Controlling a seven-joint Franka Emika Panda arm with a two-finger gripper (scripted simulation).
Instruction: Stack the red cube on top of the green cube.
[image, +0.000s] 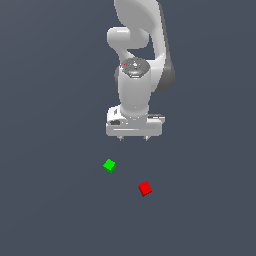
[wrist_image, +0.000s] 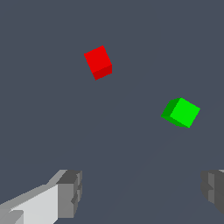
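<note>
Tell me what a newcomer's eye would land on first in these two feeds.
The two bright cubes stand out against the dark grey floor: the green cube and the red cube lie apart, the red one further toward the exterior view's right and nearer that camera. Above them looms the white arm, its pincer open and empty, touching neither cube. In the wrist view, both cubes show beyond its widely spread fingers.

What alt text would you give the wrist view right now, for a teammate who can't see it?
The open gripper holds nothing, its two grey fingertips wide apart in the foreground above a plain dark floor. Beyond them lie the red cube and the green cube, apart from each other and not stacked.
</note>
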